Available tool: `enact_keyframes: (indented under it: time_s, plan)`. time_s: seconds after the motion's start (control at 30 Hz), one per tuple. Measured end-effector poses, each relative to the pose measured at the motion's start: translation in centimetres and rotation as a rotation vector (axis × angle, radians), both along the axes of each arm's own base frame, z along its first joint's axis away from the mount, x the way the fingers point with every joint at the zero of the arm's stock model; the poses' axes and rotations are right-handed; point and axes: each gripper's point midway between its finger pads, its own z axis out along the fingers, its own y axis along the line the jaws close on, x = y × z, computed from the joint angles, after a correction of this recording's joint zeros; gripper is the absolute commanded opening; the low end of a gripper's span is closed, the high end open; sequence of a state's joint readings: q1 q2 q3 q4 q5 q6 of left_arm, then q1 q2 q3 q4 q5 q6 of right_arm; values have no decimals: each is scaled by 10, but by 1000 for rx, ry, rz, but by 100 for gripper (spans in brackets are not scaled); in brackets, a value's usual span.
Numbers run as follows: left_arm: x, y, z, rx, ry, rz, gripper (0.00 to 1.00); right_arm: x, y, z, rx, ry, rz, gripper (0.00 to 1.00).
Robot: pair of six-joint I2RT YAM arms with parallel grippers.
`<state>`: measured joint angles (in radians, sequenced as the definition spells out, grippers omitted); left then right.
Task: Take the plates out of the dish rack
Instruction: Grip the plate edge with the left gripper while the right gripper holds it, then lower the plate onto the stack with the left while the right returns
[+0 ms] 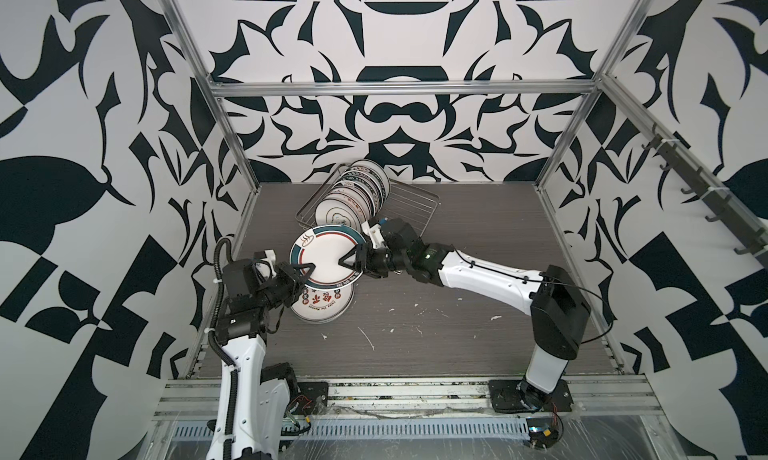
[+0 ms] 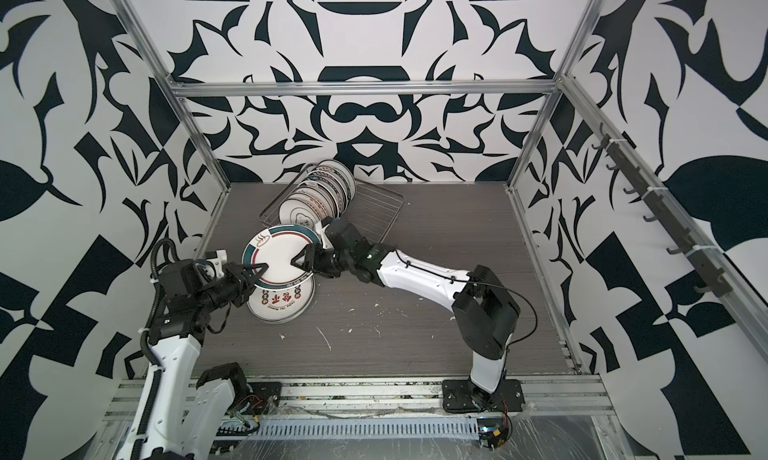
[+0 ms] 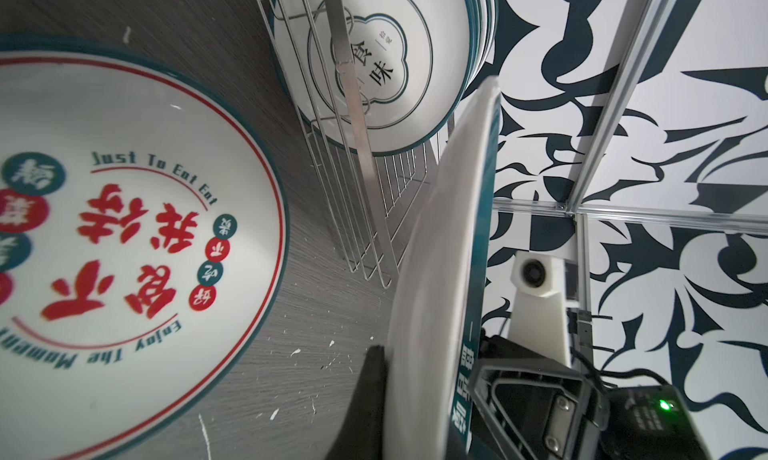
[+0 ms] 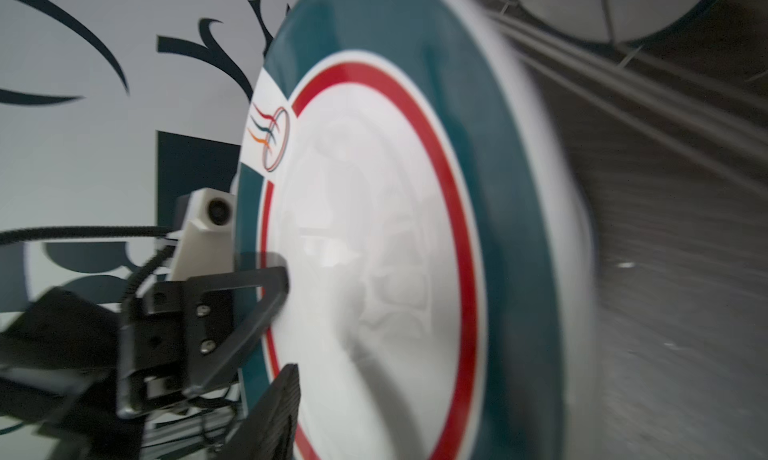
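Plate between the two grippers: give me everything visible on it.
The held plate is round, glossy white, ceramic-looking, with a broad teal rim band, a thin red ring inside and a small logo in a white gap. It hangs roughly face up over the red-lettered plate on the table, near the dish rack. The left gripper is shut on its rim; the right gripper sits at the opposite rim, grip unclear.
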<state>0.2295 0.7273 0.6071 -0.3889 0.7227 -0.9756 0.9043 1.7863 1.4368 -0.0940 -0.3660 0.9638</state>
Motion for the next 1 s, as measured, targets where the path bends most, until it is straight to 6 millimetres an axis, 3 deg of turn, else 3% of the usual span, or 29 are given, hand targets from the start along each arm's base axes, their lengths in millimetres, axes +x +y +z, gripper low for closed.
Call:
enact_keyframes:
  time_s: [0.1, 0.23, 0.43, 0.67, 0.8, 1.0]
  plan:
    - [-4, 3, 15, 34, 14, 14, 0, 20, -15, 20, -125, -141, -12, 57]
    - [-16, 9, 15, 88, 94, 47, 0, 45, -40, 36, -277, -307, -19, 57]
    - [-44, 28, -3, 216, 265, 126, 0, 70, -68, 18, -513, -431, 22, 57]
    - [-67, 38, -40, 272, 421, 166, 0, 90, -71, -5, -668, -510, 98, 57]
    - [-79, 41, -60, 289, 489, 177, 0, 97, -68, -7, -700, -543, 121, 57]
    - [-85, 43, -74, 302, 535, 186, 0, 102, -66, -6, -715, -557, 138, 57]
